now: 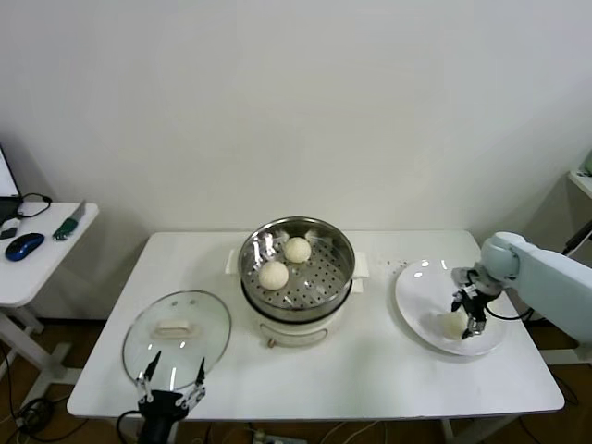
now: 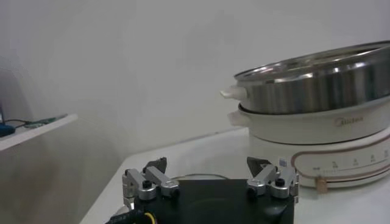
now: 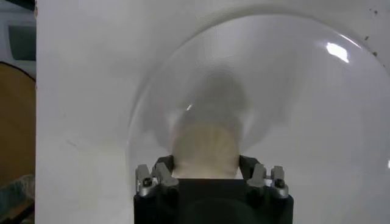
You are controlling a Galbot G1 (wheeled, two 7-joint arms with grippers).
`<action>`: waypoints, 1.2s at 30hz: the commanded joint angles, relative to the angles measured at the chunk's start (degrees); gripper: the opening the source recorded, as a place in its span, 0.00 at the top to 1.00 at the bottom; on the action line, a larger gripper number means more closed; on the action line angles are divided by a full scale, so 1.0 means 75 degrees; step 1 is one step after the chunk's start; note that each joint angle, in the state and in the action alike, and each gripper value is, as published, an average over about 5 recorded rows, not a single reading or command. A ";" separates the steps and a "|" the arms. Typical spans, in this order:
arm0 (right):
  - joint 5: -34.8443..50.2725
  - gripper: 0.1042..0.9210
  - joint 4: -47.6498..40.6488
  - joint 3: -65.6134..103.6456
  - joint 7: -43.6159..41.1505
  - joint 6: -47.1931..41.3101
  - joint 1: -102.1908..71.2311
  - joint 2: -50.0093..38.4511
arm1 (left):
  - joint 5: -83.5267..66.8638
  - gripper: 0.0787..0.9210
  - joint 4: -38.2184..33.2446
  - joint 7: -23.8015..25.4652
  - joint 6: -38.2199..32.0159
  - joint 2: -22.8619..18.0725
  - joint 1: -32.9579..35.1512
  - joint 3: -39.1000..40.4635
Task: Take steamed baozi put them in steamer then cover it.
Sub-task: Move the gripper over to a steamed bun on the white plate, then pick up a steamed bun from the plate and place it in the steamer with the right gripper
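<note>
Nearest the head camera, the left gripper (image 1: 172,377) is hovering at the table's front edge with its two fingers spread wide and holding nothing; the left wrist view shows the same parted fingers (image 2: 148,181). Just beyond it the cover (image 1: 177,334) is lying flat on the white table (image 1: 370,379), a round clear glass disc with a thin metal rim and a cream oblong handle on top.

Across the table, the right gripper (image 1: 470,313) is reaching down onto the white plate (image 1: 416,287), its fingers sitting on either side of one steamed baozi (image 1: 450,325). In the right wrist view that bun (image 3: 204,149) is filling the space between the fingers, smooth, matte and cream-white, though whether they are already pressing it I cannot tell.

At the table's middle the steamer (image 1: 342,250) is standing open, a shiny steel basket with a perforated floor on a glossy white pot base. Two more baozi (image 1: 274,275) are resting inside it, near each other on the left half of the floor.
</note>
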 commanded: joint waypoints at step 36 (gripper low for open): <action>0.0092 0.30 0.1584 -0.3027 -0.0283 0.5053 0.5127 0.4979 | -0.0101 0.12 -0.0048 -0.0025 -0.0060 0.0022 0.0282 -0.0075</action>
